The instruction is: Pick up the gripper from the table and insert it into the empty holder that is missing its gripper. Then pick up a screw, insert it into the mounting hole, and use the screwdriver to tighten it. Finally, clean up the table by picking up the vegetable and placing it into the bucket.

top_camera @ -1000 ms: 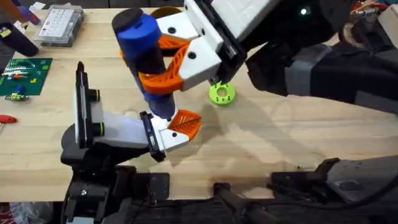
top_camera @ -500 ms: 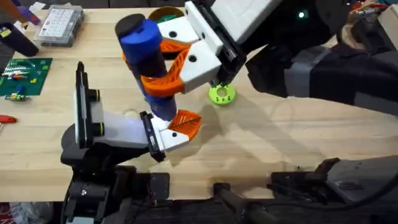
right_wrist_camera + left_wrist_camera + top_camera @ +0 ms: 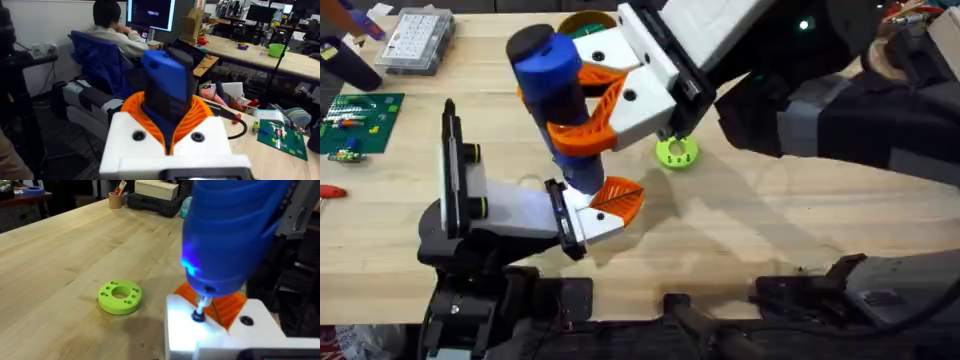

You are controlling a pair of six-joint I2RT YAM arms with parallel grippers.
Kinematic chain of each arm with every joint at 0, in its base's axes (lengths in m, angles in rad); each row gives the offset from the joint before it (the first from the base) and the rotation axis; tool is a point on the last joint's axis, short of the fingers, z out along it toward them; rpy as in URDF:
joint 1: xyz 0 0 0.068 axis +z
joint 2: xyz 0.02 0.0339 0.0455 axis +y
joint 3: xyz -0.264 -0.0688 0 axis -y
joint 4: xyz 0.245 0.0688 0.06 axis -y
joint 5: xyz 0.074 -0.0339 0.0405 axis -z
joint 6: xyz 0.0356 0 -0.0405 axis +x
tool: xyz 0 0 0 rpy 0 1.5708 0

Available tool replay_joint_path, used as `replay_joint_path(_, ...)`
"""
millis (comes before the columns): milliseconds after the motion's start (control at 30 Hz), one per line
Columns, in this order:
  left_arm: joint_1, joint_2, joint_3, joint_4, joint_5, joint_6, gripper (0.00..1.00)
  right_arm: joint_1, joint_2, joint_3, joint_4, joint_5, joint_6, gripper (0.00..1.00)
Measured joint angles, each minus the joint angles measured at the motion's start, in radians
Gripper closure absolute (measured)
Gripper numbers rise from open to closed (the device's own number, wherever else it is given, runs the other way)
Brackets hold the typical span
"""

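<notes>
My right gripper [image 3: 582, 108] pinches thick blue cylindrical screwdriver [image 3: 555, 95] upright, tip on left gripper finger's screw [image 3: 198, 315]; left gripper's state unclear.

White grippers [image 3: 620, 95] with orange ribbed pads [image 3: 605, 130], black arms [image 3: 840, 100]

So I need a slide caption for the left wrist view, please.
Blue screwdriver with its tip on a screw in the white part, green disc beside.

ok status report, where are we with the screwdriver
Right gripper shut on screwdriver, upright. Tip down on the left gripper's white finger. Lime disc sits apart, not in the way.
</notes>
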Motion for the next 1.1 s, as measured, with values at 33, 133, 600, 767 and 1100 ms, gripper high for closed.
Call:
replay_joint_path(33,0.0,0.0,0.0,0.0,0.0,0.0,0.985,0.0,0.0,0.0,0.0,0.0,0.0,0.968)
replay_joint_path(133,0.0,0.0,0.0,0.0,0.0,0.0,0.985,0.0,0.0,0.0,0.0,0.0,0.0,0.97)
replay_joint_path(600,0.0,0.0,0.0,0.0,-0.001,0.0,0.985,0.0,0.0,0.0,-0.002,0.0,-0.004,0.969)
replay_joint_path(767,0.0,0.0,0.0,0.0,-0.001,0.0,0.985,0.0,0.0,-0.007,-0.002,0.001,-0.013,0.968)
replay_joint_path(1100,0.0,0.0,0.0,0.0,-0.004,0.0,0.985,0.0,0.0,-0.027,0.005,0.025,-0.019,0.969)
